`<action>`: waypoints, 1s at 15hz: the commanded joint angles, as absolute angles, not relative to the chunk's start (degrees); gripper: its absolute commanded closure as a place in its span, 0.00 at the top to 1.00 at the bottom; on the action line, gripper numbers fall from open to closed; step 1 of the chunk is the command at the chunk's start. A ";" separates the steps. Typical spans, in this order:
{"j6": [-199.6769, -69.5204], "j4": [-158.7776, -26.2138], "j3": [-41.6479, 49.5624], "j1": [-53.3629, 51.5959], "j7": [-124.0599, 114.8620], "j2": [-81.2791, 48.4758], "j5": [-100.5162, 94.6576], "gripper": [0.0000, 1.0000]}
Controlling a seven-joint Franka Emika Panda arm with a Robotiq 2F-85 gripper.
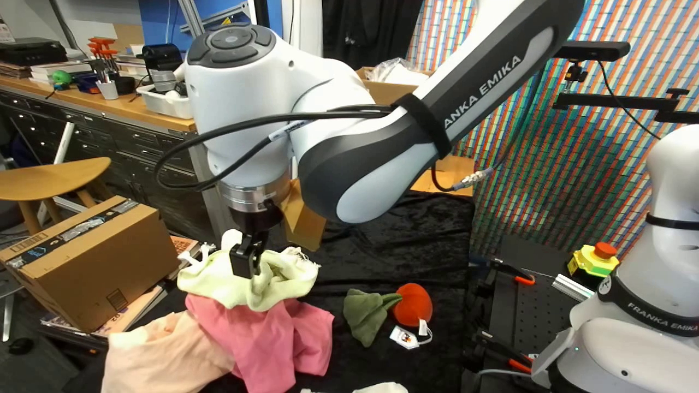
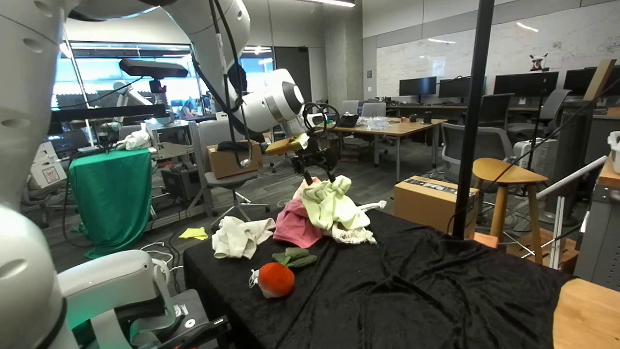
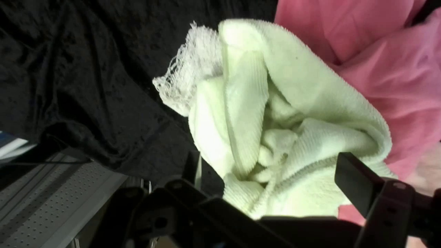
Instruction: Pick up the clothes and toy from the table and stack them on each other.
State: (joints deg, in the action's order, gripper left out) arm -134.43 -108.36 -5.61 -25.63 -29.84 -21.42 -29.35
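A pale yellow-green garment (image 1: 218, 285) lies crumpled on a pink cloth (image 1: 262, 338). Both also show in an exterior view, garment (image 2: 339, 208) and pink cloth (image 2: 296, 225), and in the wrist view, garment (image 3: 310, 82) and pink cloth (image 3: 406, 75). A peach cloth (image 1: 158, 355) lies beside the pink one. A cream cloth (image 2: 240, 237) lies apart. A red-orange plush toy (image 1: 413, 305) with green leaves (image 1: 365, 316) lies on the table; it also shows in an exterior view (image 2: 276, 279). My gripper (image 3: 272, 172) is open just above the garment, fingers apart, holding nothing.
A black velvet cloth (image 2: 411, 300) covers the table. A cardboard box (image 1: 93, 267) stands beyond the table edge. A black upright pole (image 2: 467, 145) stands at the table's edge. A second robot arm (image 1: 639, 327) and an emergency stop (image 1: 594, 261) are at the side.
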 commanded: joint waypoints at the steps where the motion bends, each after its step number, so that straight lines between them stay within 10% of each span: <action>1: -134.62 -117.61 -6.73 -23.07 -28.68 -14.35 -24.28 1.00; 15: -144.54 -148.25 -8.58 -17.14 -28.24 -3.06 -10.96 1.00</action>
